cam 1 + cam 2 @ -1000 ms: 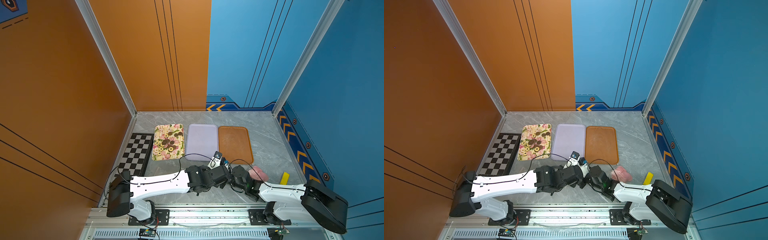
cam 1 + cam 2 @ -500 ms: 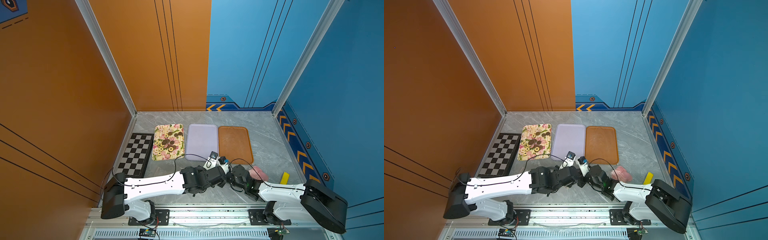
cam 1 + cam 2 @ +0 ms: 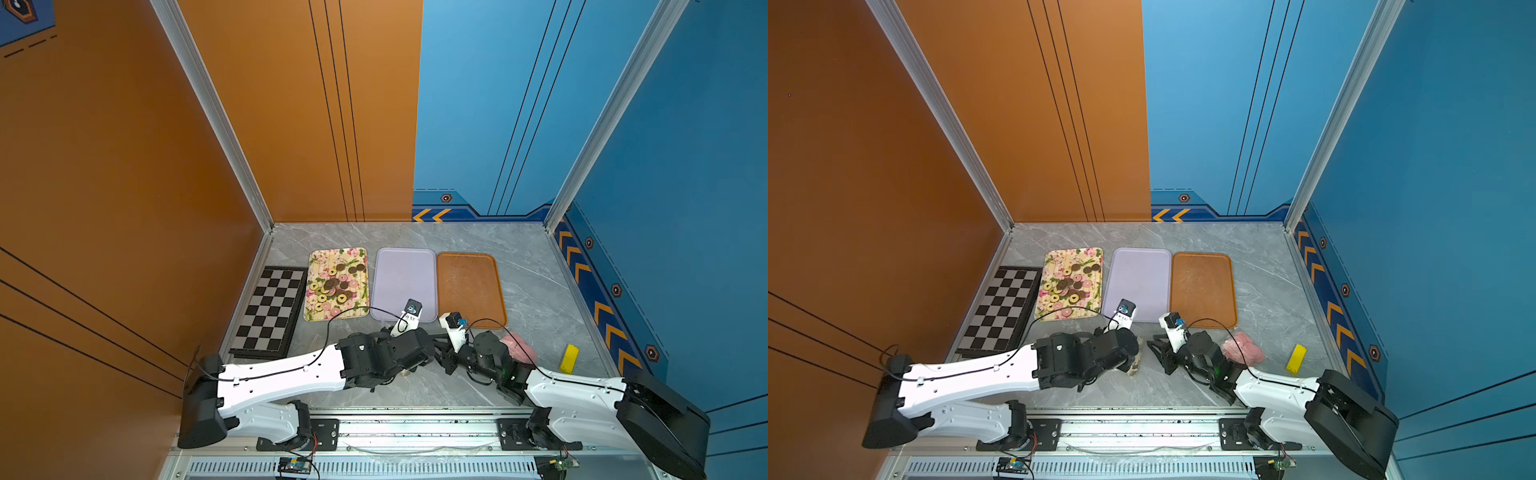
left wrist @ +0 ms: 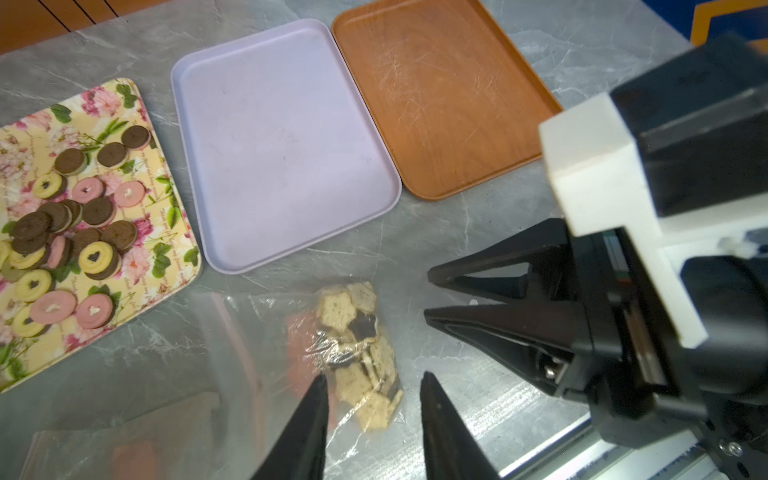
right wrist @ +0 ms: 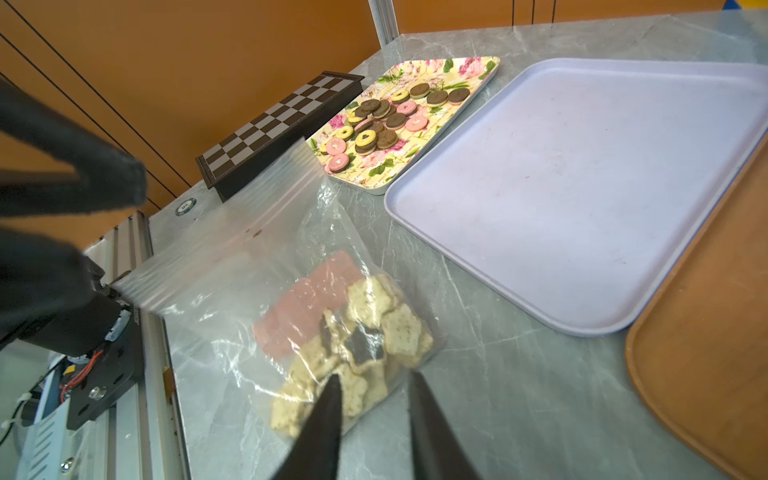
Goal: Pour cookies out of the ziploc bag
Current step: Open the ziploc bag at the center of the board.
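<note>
Since a second ago the left arm has drawn back toward its own side, so the left fingers and right fingers no longer meet. Both pairs stand parted, gripping nothing, their tips over the bag. It lies on the worktop, cookies inside.

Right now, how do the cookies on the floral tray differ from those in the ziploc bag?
Shape: the tray cookies are rounds; the bagged cookies are flower shapes. Colour: tray cookies brown, pink and yellow; bagged cookies cream and dark. State: tray cookies lie loose on the floral tray; bagged cookies sit bunched inside the ziploc bag. Both are small flat biscuits.
</note>
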Robot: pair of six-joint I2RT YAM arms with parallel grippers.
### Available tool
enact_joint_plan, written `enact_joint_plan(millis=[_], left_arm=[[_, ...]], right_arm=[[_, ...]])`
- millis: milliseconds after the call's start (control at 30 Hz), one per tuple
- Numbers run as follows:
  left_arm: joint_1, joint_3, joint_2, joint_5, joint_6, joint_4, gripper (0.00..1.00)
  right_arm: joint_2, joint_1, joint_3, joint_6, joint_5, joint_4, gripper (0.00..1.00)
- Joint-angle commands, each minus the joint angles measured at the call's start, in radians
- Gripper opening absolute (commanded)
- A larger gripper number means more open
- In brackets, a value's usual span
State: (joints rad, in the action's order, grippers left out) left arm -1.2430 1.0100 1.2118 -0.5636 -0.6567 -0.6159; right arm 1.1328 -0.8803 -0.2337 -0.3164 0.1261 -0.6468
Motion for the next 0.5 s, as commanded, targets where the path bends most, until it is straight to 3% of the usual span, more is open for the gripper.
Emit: enact_joint_plan(millis=[0,67,233,467], left_arm=[[0.041,-0.075,-0.094,-0.055,-0.049,-0.031,0.39],[0.049,-0.112,-0.149,-0.085,-0.086,-0.047,0.40],[0.078,-0.126,-0.214,-0.153,-0.225,-0.203,0.41],[0.103,-0.162,-0.444,-0.234,-0.279,-0.233,0.44]], right_arm=[[-0.048,0.003,-0.009,-0.041,-0.009,0.074,0.55],[-0.054,-0.004,-0.051,-0.064,-0.011,0.132,0.64],[0.052,-0.081,-0.228,-0.097,-0.068,0.286,0.69],[0.427,-0.269,-0.570,-0.192,-0.376,0.433,0.72]])
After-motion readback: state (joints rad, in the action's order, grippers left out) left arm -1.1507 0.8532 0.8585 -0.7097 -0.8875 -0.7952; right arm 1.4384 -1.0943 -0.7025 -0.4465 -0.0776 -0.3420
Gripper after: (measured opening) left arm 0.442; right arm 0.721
